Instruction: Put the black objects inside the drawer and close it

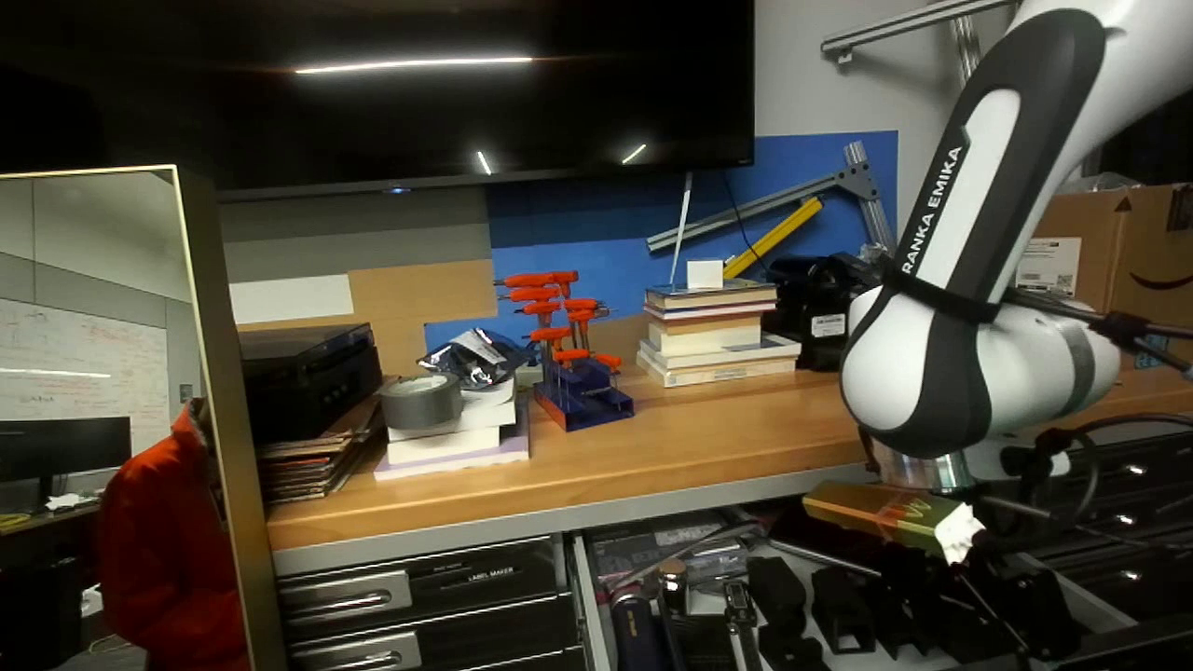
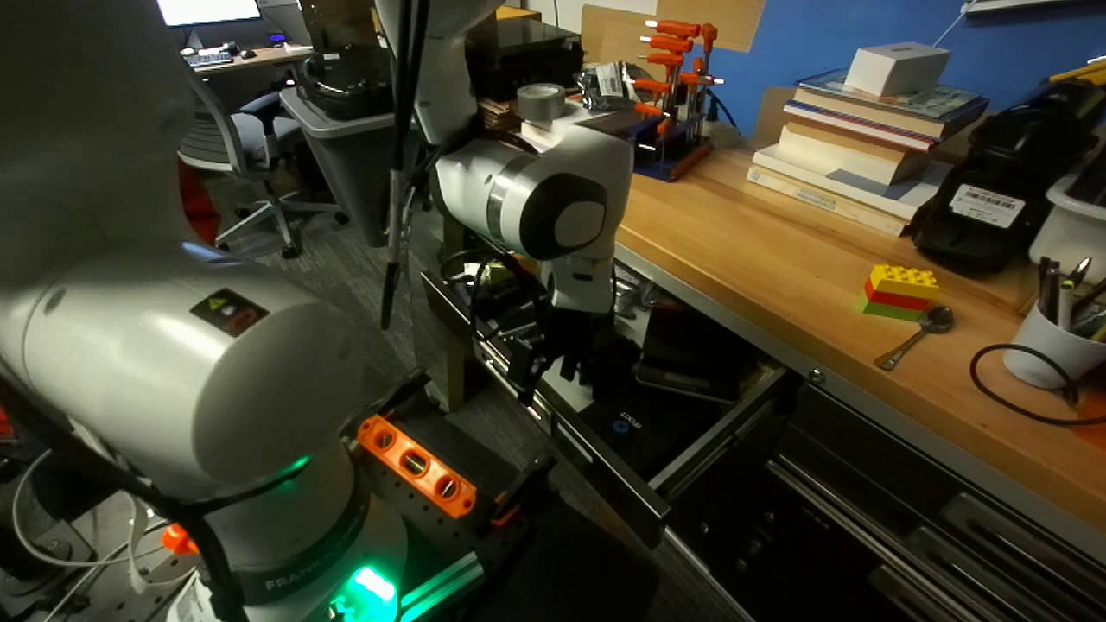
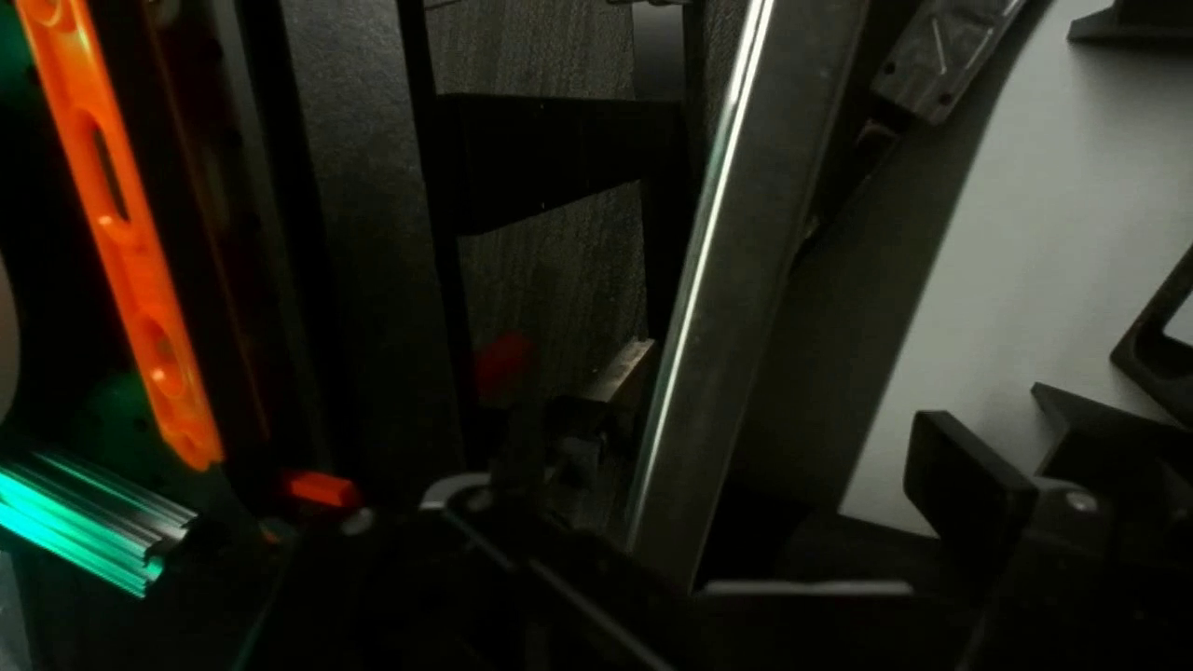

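Observation:
The drawer stands pulled out; its side wall [image 1: 584,606] shows in an exterior view, and its front panel [image 2: 596,458] shows in another. Several black objects [image 1: 843,610] lie inside it, and a black box [image 2: 635,423] with a small logo lies near one end. My gripper [image 2: 553,380] points down at the drawer's front edge. In the wrist view, its fingers [image 3: 746,457] are wide apart with the metal front edge [image 3: 736,280] between them, and nothing is seen held. The left finger is very dark there. A black part [image 3: 1156,321] lies on the light drawer floor.
The wooden worktop [image 2: 734,233] is above the drawer, with books [image 2: 855,164], toy bricks [image 2: 899,292], a spoon [image 2: 916,337] and a pen cup [image 2: 1045,345]. A gold box [image 1: 881,513] is fixed to my hand, above the drawer. An orange level [image 2: 415,464] is by the robot base.

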Robot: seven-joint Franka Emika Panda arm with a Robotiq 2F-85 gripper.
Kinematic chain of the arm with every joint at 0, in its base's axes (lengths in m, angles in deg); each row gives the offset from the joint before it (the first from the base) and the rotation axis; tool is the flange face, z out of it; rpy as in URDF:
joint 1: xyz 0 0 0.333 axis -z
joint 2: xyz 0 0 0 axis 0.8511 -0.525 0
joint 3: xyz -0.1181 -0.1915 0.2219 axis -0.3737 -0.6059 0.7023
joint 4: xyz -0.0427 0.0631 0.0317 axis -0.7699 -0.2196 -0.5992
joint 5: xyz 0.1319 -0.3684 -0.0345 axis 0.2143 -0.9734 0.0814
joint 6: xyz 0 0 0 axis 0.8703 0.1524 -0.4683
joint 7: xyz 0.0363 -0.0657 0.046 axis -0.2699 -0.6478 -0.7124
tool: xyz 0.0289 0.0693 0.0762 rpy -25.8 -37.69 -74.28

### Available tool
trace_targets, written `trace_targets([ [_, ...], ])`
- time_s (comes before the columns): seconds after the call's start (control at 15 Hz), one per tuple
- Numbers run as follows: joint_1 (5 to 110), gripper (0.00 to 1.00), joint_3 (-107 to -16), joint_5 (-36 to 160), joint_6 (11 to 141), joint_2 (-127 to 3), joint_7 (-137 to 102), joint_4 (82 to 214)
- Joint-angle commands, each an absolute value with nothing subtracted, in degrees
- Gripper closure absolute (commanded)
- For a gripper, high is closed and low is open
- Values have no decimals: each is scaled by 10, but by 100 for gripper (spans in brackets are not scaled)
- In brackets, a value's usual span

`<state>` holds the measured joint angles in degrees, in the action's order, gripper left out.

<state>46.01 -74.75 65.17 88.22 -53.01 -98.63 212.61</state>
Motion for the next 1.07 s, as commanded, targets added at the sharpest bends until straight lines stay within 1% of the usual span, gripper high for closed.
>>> trace_targets([
  [0.0, 539, 0, -682, 721, 945, -558, -910, 2126],
  [0.53, 638, 0, -587, 913, 1154, -618, -738, 2132],
  [0.73, 718, 0, -504, 972, 1217, -617, -651, 2133],
  [1.0, 859, 0, -370, 968, 1265, -636, -581, 2108],
])
